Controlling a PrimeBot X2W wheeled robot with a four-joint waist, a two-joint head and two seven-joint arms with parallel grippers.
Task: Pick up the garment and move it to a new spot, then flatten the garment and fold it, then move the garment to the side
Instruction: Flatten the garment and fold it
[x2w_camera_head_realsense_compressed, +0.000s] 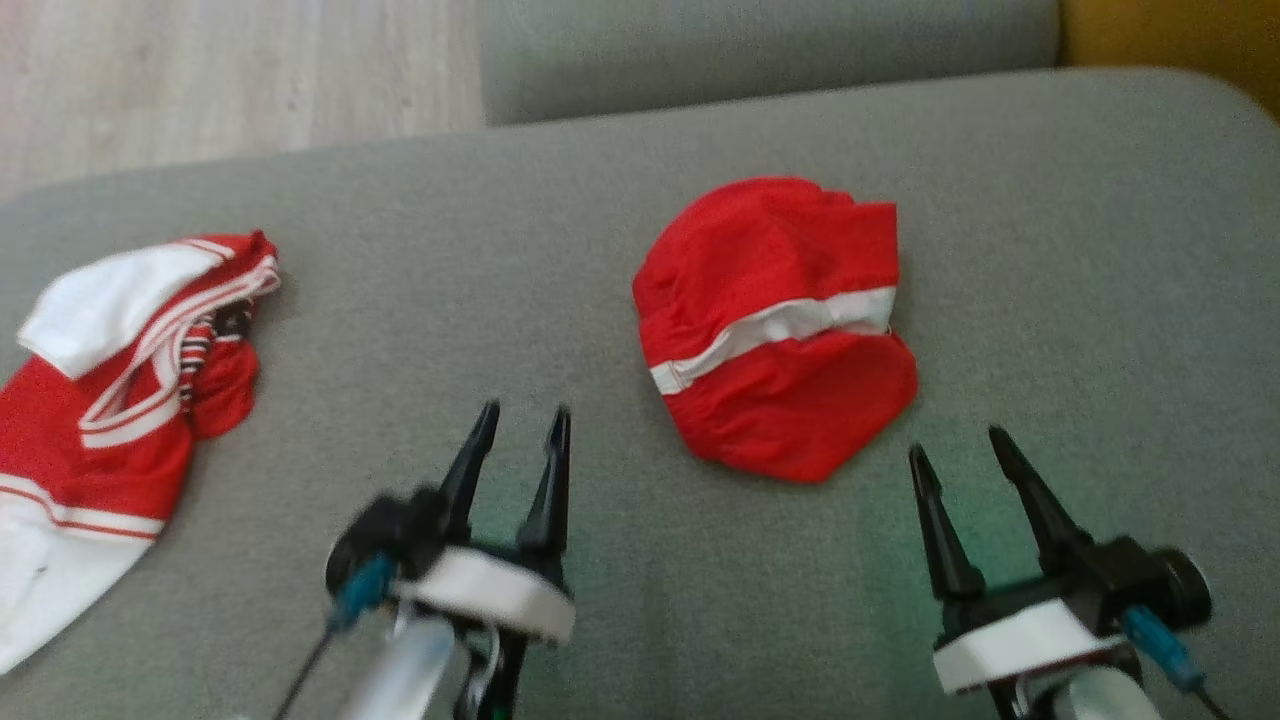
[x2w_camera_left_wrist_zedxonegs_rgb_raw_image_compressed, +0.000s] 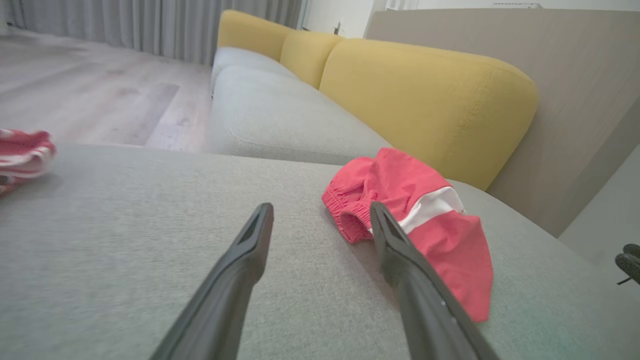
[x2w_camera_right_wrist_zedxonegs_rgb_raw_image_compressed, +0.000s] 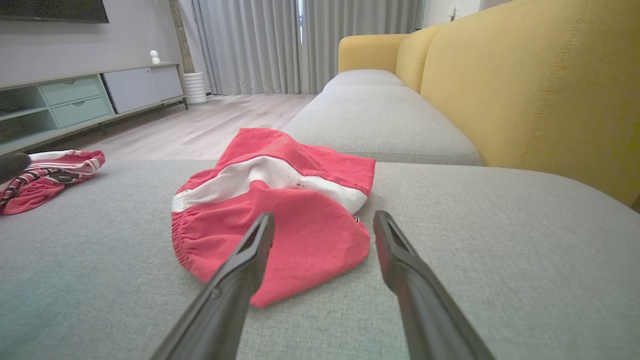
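A crumpled red garment (x2w_camera_head_realsense_compressed: 775, 400) with a white band lies on the grey sofa cushion (x2w_camera_head_realsense_compressed: 450, 250), right of centre. It also appears in the left wrist view as the garment (x2w_camera_left_wrist_zedxonegs_rgb_raw_image_compressed: 400, 175) and in the right wrist view as the garment (x2w_camera_right_wrist_zedxonegs_rgb_raw_image_compressed: 280, 200). My left gripper (x2w_camera_head_realsense_compressed: 525, 410) hovers open in front of it and to its left, empty; its own view shows the left gripper (x2w_camera_left_wrist_zedxonegs_rgb_raw_image_compressed: 321, 207) with the right finger just beside the garment's elastic hem. My right gripper (x2w_camera_head_realsense_compressed: 955, 442) is open and empty near the garment's front right edge. In its own view the right gripper (x2w_camera_right_wrist_zedxonegs_rgb_raw_image_compressed: 324, 216) points at the near hem.
A second red-and-white striped garment (x2w_camera_head_realsense_compressed: 120, 380) lies bunched at the cushion's left edge. Yellow backrests (x2w_camera_right_wrist_zedxonegs_rgb_raw_image_compressed: 525, 75) rise along the right side. Another grey seat (x2w_camera_right_wrist_zedxonegs_rgb_raw_image_compressed: 370, 110) continues beyond. Wooden floor (x2w_camera_head_realsense_compressed: 200, 70) and a low cabinet (x2w_camera_right_wrist_zedxonegs_rgb_raw_image_compressed: 75, 100) lie past the cushion.
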